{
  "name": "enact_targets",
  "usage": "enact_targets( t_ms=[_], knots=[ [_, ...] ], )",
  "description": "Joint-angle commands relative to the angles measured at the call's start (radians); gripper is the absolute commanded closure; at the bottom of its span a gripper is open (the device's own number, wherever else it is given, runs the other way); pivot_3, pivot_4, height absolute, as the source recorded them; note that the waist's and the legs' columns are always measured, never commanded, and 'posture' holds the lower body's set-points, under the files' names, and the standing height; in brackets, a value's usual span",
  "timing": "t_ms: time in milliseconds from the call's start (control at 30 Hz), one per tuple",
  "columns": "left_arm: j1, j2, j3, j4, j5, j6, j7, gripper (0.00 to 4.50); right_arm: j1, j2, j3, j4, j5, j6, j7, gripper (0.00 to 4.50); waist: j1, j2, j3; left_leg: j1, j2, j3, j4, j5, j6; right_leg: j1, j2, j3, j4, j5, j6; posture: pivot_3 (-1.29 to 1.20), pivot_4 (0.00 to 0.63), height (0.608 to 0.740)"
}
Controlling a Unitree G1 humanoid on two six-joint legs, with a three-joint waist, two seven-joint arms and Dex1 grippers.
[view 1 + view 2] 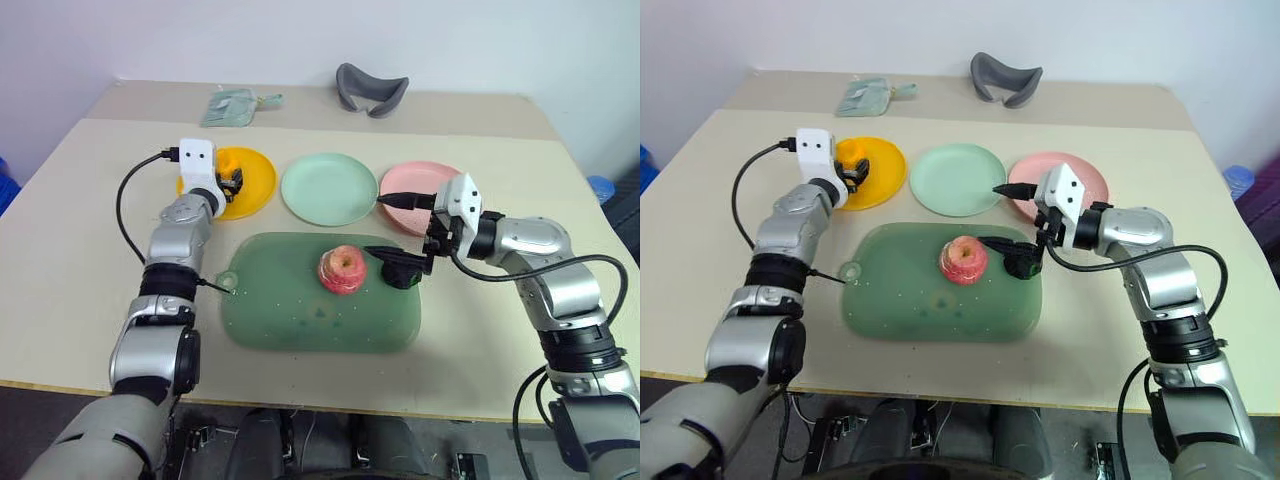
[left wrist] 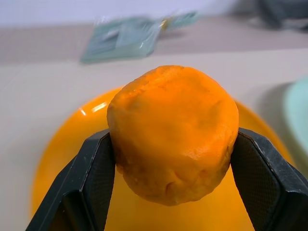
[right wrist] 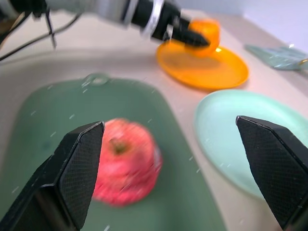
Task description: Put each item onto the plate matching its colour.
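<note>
My left gripper (image 2: 173,163) is shut on the yellow-orange lumpy chunk (image 2: 173,125) and holds it just over the yellow-orange plate (image 1: 258,190). The pink-red apple-like piece (image 1: 343,269) sits on the green mat (image 1: 290,310), hollow top up. My right gripper (image 1: 375,226) stands open, level, just right of the apple, which it does not touch. A dark lump (image 1: 405,274) lies under its lower finger; I cannot tell it from the finger. The mint green plate (image 1: 329,188) and pink plate (image 1: 410,178) hold nothing.
A grey curved band (image 1: 371,90) and a clear greenish packet (image 1: 235,105) lie at the back of the beige table (image 1: 80,250). The three plates stand in a row behind the mat. Cables hang from both wrists.
</note>
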Motion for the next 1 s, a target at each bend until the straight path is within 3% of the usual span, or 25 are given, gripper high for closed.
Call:
enact_targets(
  t_ms=[33,100,300,533,800,1000],
  knots=[
    [-0.07,-0.023,0.034,0.155,0.005,-0.138,0.024,0.58,-0.069,0.057,-0.007,0.015,-0.019,-0.027,-0.069,0.0,-0.006,-0.001,0.0,0.0,0.0,0.0,-0.001,0.0,0.0,-0.001,0.0,0.0,0.0,0.0,0.0,0.0,0.15,0.74],
    [-0.069,-0.026,0.039,0.179,0.005,-0.164,0.015,0.03,-0.078,0.078,-0.011,0.009,-0.02,-0.021,-0.093,0.0,-0.005,-0.001,0.001,0.0,0.002,0.001,-0.001,0.001,-0.002,-0.002,0.001,0.0,0.0,0.0,0.0,0.0,0.15,0.74],
    [-0.024,-0.012,0.051,0.136,0.003,-0.173,-0.012,0.03,-0.073,0.124,-0.025,-0.024,-0.017,0.022,-0.174,0.0,-0.004,-0.001,0.001,-0.001,0.002,0.001,-0.001,0.001,-0.002,-0.002,0.002,0.0,0.001,0.0,0.0,0.0,0.15,0.74],
    [0.061,-0.005,0.043,-0.05,-0.011,-0.135,-0.078,0.03,-0.057,0.136,-0.017,-0.066,0.007,0.081,-0.199,0.0,-0.003,-0.001,0.001,-0.001,0.002,0.001,-0.001,0.001,-0.002,-0.002,0.001,0.0,0.001,0.0,0.0,0.0,0.15,0.74],
    [0.261,0.034,-0.08,-0.541,-0.187,0.061,-0.488,0.03,0.067,0.025,-0.061,-0.221,0.098,0.226,-0.15,0.0,-0.002,-0.001,0.001,-0.001,0.002,0.0,0.0,0.001,-0.002,-0.001,0.001,0.0,0.001,0.0,0.0,0.0,0.15,0.74],
    [0.352,0.08,-0.183,-0.703,-0.265,0.173,-0.697,0.03,0.13,-0.027,-0.062,-0.303,0.126,0.268,-0.149,0.0,-0.005,-0.001,0.001,-0.001,0.002,0.0,0.0,0.001,-0.002,-0.001,0.002,0.0,0.001,0.0,0.0,0.0,0.15,0.74]
  ],
)
